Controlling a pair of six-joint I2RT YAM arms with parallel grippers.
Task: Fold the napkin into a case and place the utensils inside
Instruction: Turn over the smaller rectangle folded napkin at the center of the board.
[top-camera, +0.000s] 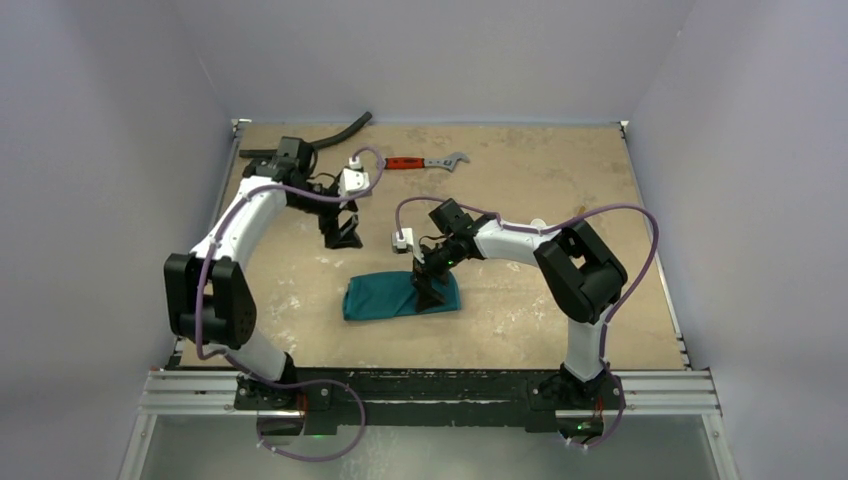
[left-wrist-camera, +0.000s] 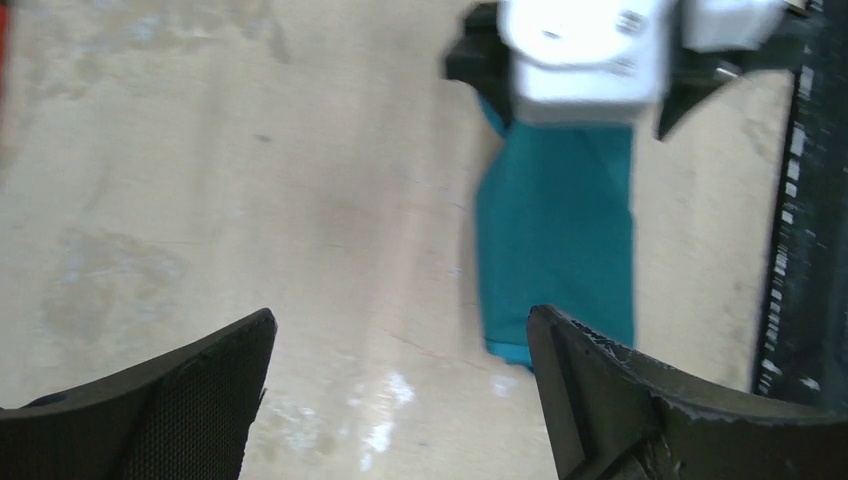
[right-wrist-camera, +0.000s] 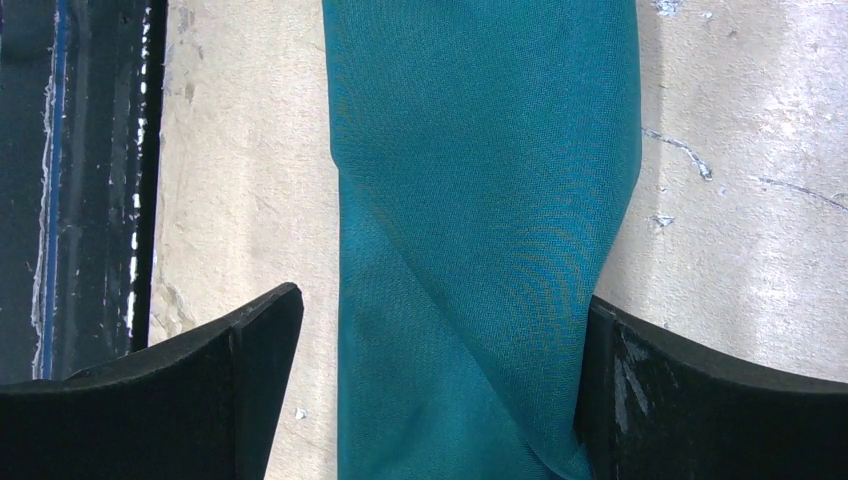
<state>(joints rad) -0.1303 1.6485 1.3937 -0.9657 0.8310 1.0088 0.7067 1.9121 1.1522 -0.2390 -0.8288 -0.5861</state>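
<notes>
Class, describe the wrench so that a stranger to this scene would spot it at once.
Start at the tan table; look along its far edge. There lies the wrench, right of a black hose: the only thing with a red handle.

White arms (top-camera: 248, 218), black joints (top-camera: 212, 300), looping purple cables (top-camera: 656, 245).

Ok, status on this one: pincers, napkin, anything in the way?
Left pincer open, empty, over table. Right pincer open, straddling folded napkin. Red-handled wrench at far edge, well clear.
</notes>
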